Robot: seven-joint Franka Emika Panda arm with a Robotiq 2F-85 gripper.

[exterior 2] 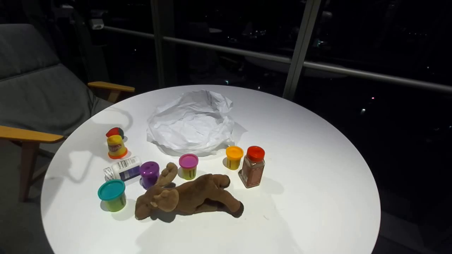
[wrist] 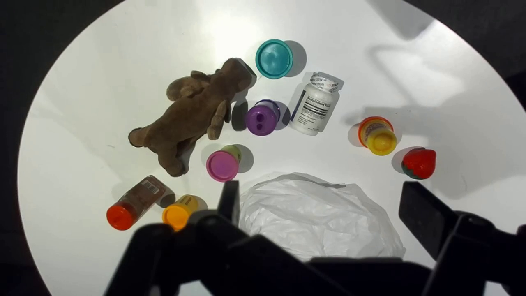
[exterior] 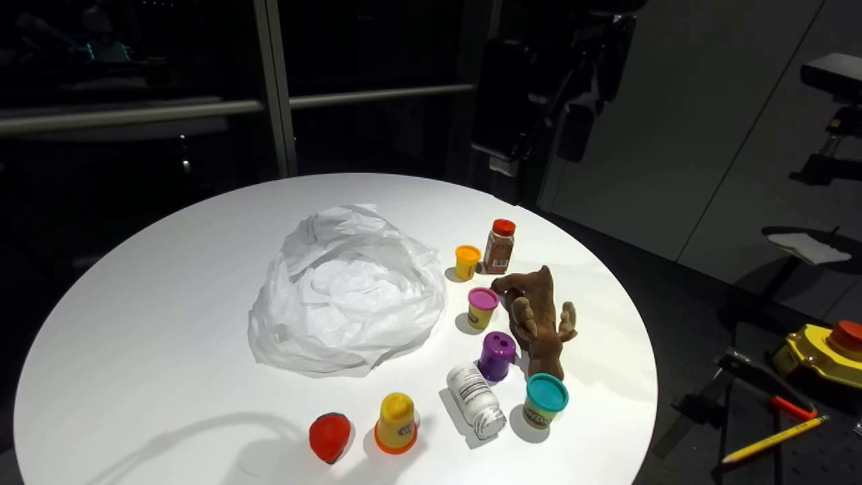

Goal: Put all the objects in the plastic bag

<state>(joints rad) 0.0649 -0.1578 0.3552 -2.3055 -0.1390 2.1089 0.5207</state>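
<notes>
A crumpled white plastic bag (exterior: 350,289) lies spread with its mouth open upward, also in the wrist view (wrist: 320,213). Beside it on the table are a brown plush moose (wrist: 185,115), a red-capped spice jar (wrist: 137,201), an orange tub (wrist: 177,213), a pink-lidded tub (wrist: 222,164), a purple container (wrist: 262,119), a white bottle lying on its side (wrist: 314,107), a teal-lidded tub (wrist: 274,58), a yellow cup-shaped tub (wrist: 378,135) and a red strawberry (wrist: 420,163). My gripper (wrist: 321,197) is open and empty, high above the bag, which shows between its fingers.
The round white table (exterior 2: 310,169) carries everything. A grey chair with wooden arms (exterior 2: 35,81) stands by its edge in an exterior view. Windows with metal rails (exterior 2: 229,49) stand behind. A yellow box with a red button (exterior: 825,357) and a pencil (exterior: 774,439) lie off the table.
</notes>
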